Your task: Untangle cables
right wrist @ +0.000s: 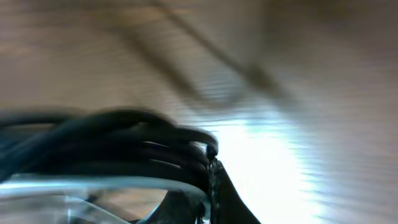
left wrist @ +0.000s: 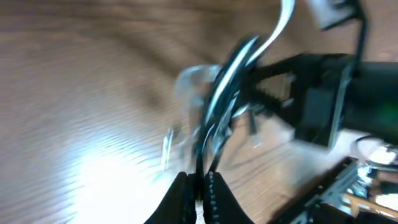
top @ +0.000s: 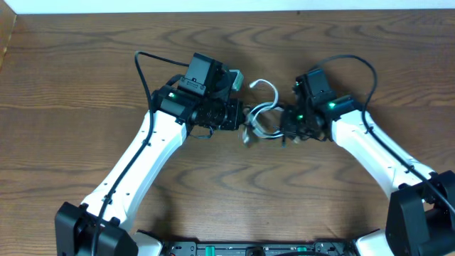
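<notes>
Cables pinched between left hand, right hand, over table.

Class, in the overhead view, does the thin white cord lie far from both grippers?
No: the thin white cord loops directly between the left gripper and right gripper.

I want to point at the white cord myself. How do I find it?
Find the brown wooden table, then the middle where the left arm and right arm meet. A cable tangle sits between the left gripper and right gripper. The white cord is the pale loop curling out of it, unlike the thick black wires on the arms.
</notes>
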